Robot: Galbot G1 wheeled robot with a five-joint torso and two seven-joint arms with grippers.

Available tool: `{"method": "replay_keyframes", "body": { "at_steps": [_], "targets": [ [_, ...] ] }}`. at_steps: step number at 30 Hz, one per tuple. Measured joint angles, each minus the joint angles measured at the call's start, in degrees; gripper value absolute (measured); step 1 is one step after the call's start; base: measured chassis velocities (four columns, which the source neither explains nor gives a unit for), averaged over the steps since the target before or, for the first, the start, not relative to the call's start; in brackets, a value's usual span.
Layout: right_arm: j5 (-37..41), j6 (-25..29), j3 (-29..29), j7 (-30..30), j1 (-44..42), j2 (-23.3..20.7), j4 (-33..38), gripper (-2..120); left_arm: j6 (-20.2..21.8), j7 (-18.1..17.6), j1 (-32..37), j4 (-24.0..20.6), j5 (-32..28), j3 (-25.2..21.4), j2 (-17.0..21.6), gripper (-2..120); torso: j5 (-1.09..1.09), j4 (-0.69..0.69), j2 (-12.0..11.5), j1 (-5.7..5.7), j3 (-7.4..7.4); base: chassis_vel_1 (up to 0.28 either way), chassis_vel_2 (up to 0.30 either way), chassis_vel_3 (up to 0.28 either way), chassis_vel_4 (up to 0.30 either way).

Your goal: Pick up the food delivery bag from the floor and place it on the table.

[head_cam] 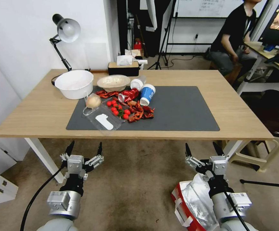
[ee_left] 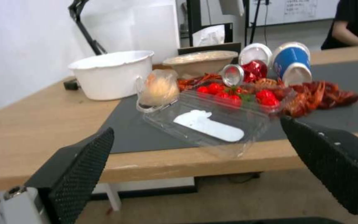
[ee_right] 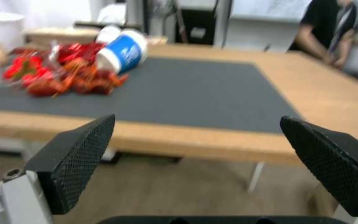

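L gripper (head_cam: 84,148) hangs over the carpet floor (head_cam: 136,179), just short of the surface's (head_cam: 40,112) near edge, fingers spread wide, nothing between them. R gripper (head_cam: 204,149) same height on the other side, also released and empty, fingers apart.

Food delivery bag (head_cam: 192,200) sits on the floor at lower right, red-and-white sides, foil lining showing at the open top, white strap handle (head_cam: 180,205) on its side. R arm runs across in front of it; gripper is beyond the bag's top, not touching it as far as visible.

On the surface's dark grey mat (head_cam: 181,109), left part: beige lidded bowl (head_cam: 113,82), tipped blue-and-white cup (head_cam: 147,93), crushed red can (head_cam: 129,95), crayfish (head_cam: 139,113), clear clamshell box w/ cherry tomatoes (head_cam: 109,114), bagged round item (head_cam: 93,101); white bowl on the wood beside the mat. Mat's right part is bare. Desk lamp (head_cam: 64,35) and tissue box (head_cam: 124,66) at the far edge.
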Motion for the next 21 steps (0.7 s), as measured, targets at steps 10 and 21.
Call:
{"method": "replay_keyframes", "body": {
  "at_steps": [10, 21],
  "targets": [
    [3.3, -5.7, 5.2, -6.6, -2.1, 0.4, 3.7, 100, 1.4, -1.5, -0.4, -0.6, -2.0, 0.6, 1.3, 100, -0.04, -0.05, 0.0, 0.0, 0.0, 0.0, 0.0, 0.0, 0.0],
    [5.0, -8.6, 6.8, -10.3, -2.1, 0.2, 4.5, 100, 12.7, -15.1, -3.6, -4.3, -19.9, 5.3, 8.5, 100, 0.0, 0.0, 0.0, 0.0, 0.0, 0.0, 0.0, 0.0, 0.0]
  ]
}}
